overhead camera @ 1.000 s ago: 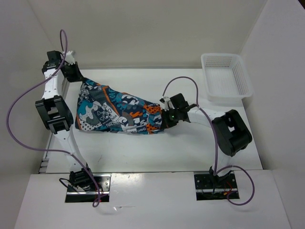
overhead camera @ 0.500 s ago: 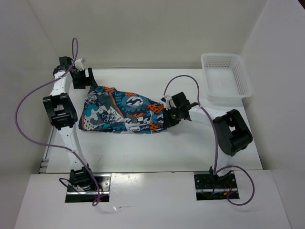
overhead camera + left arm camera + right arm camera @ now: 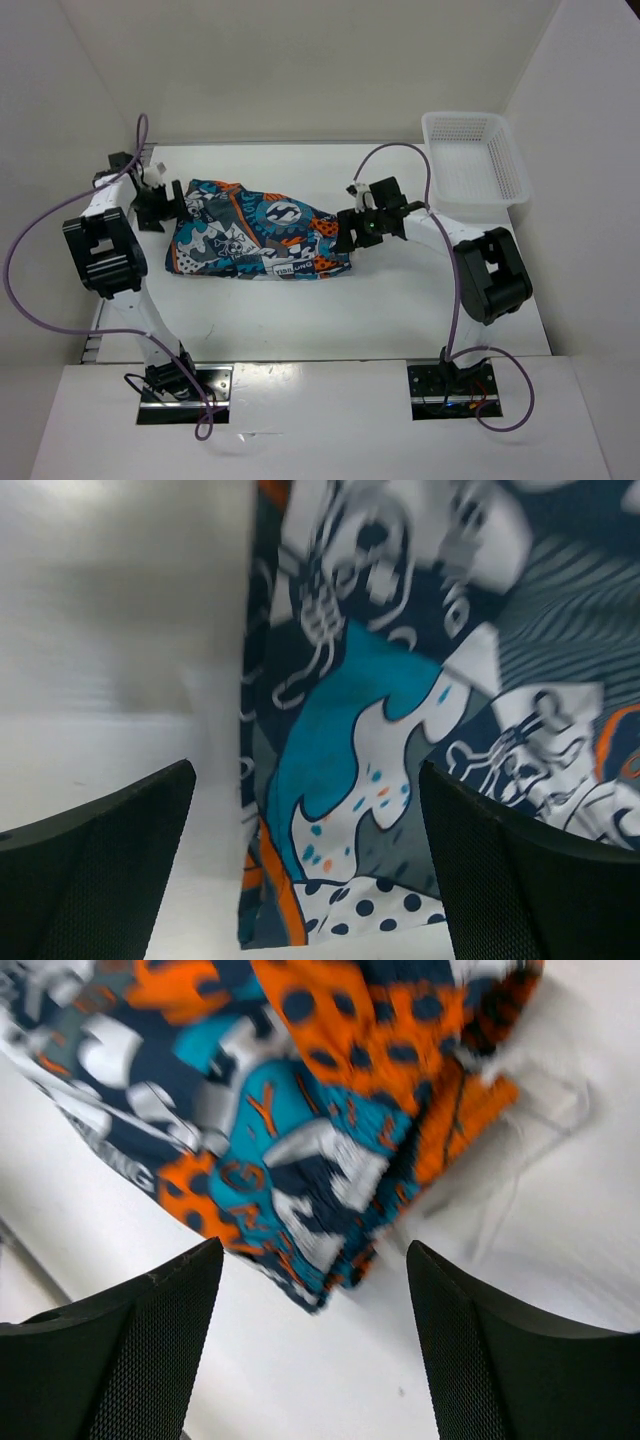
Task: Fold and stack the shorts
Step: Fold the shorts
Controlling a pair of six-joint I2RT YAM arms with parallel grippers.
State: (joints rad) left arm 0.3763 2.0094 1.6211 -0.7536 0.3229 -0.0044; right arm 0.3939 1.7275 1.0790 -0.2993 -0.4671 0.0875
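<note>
While the shorts (image 3: 250,235) lie between them, lettering too blurred to read, left and right jaws gape empty.

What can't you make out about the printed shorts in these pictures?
Top view: the lower layers of the teal, orange and white printed fabric shorts are hidden under their own top layer, and the lettering is too small to read.
Left wrist view: the shorts run off the top and right edges and look blurred.
Right wrist view: motion blur smears the print, and the top and left edges cut the shorts off.
</note>
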